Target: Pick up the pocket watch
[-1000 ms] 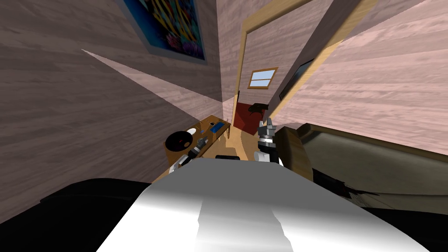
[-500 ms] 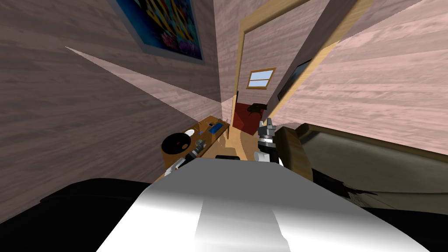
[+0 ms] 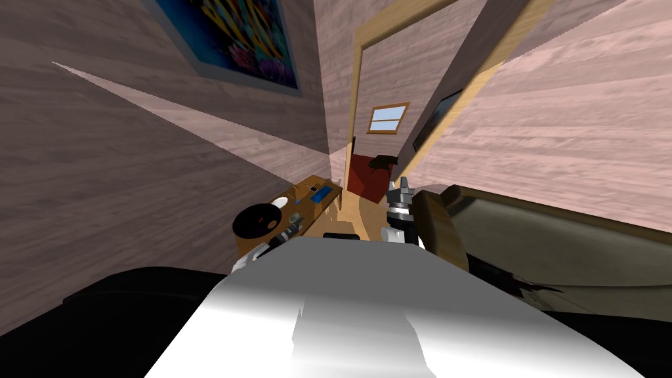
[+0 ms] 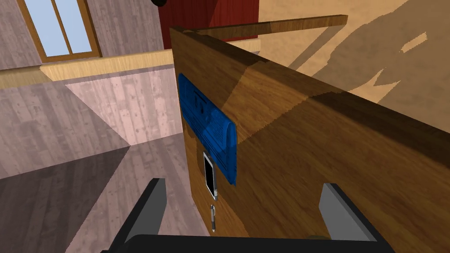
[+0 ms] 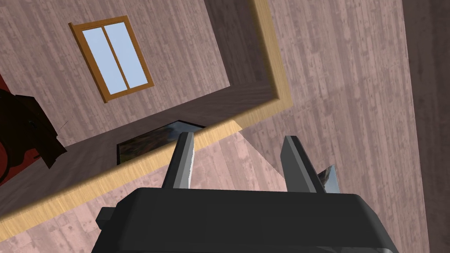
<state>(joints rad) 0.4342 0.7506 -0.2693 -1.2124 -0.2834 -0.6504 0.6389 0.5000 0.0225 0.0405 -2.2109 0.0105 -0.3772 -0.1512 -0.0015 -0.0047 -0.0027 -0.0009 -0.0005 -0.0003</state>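
A narrow wooden table point(image 3: 331, 191) stands against the left wall. On it lie a blue flat case point(image 4: 206, 121), a phone point(image 4: 210, 175) and a pen point(image 4: 213, 218). A small white round thing point(image 3: 281, 202) lies near a black bowl point(image 3: 254, 221); I cannot tell whether it is the pocket watch. My left gripper point(image 3: 296, 219) hovers over the table's near half, open, with bare wood between its fingers point(image 4: 151, 211). My right gripper point(image 3: 400, 191) is raised beside the sofa arm, open and holding nothing.
A sofa point(image 3: 525, 230) lies close on the right, its wooden arm point(image 3: 436, 226) next to my right forearm. A doorway point(image 3: 371, 164) with a red floor beyond it opens ahead. The tan floor strip point(image 3: 351, 210) runs between table and sofa.
The whole head view has slid leftward, so my head or base has turned a little. The table and bowl sit further left in the picture. Both grippers stay open.
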